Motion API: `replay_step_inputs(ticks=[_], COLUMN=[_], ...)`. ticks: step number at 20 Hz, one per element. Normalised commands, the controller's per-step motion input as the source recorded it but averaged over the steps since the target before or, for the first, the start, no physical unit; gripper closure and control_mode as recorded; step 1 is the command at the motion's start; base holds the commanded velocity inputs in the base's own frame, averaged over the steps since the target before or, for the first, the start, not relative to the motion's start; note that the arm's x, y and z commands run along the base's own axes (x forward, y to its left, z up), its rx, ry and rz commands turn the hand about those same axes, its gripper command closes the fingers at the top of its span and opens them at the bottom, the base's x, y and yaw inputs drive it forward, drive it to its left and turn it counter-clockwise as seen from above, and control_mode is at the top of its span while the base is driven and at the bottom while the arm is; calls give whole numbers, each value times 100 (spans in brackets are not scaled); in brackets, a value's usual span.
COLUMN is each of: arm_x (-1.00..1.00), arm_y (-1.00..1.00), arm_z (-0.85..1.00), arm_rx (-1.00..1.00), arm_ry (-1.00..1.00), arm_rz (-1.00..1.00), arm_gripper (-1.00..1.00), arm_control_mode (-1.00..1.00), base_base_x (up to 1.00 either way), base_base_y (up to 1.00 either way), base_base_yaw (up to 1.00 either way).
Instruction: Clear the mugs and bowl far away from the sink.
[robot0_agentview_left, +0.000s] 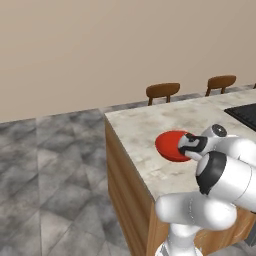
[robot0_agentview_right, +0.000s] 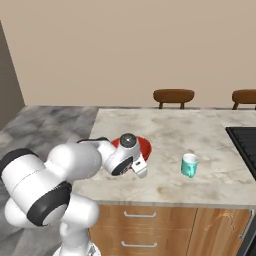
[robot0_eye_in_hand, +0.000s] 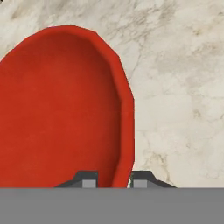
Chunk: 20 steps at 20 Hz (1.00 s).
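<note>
A: Countertop (robot0_agentview_right: 215, 125) of pale marbled stone is seen across both base views, set on a wooden cabinet (robot0_agentview_right: 150, 225) with two drawer handles at the front. What else is found around it?

B: Grey stone floor (robot0_agentview_left: 50, 165) is laid to the left, and a plain beige wall (robot0_agentview_left: 100, 45) is seen behind. Two brown chair backs (robot0_agentview_right: 173, 95) are shown past the far edge of the counter. A black ridged cooktop (robot0_agentview_right: 245, 145) is set into the counter at the right.

A: Where is the bowl placed?

B: The red bowl (robot0_eye_in_hand: 57, 109) is rested on the counter near its left end, well apart from the cooktop. In the right base view it is partly hidden behind the robot's hand.

A: And the mugs?

B: A light teal mug (robot0_agentview_right: 189, 165) is stood upright on the counter between the bowl and the cooktop, near the front edge, apart from both. Which way its handle is turned cannot be told for sure.

A: How is the gripper (robot0_eye_in_hand: 114, 179) held?

B: It is brought low over the near edge of the bowl. In the hand view its fingertips (robot0_eye_in_hand: 89, 180) are drawn close together with the thin red rim pinched between them, one tip inside the bowl and one outside over the stone. The rim is taken as gripped.
</note>
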Motion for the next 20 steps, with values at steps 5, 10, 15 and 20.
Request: replay_step_inputs(ticks=[5, 10, 15, 20], arm_x=[0, 0, 1, 9], arm_y=[0, 0, 0, 0], arm_z=[-26, -2, 4, 18], arm_rx=[-1, 0, 0, 0], arm_ry=[0, 0, 3, 16], arm_rz=[0, 0, 0, -2], arm_gripper=[100, 100, 100, 100], arm_control_mode=[-100, -100, -100, -100], base_base_x=[0, 0, 0, 0], base_base_y=[0, 0, 0, 0], base_base_yaw=[0, 0, 0, 0])
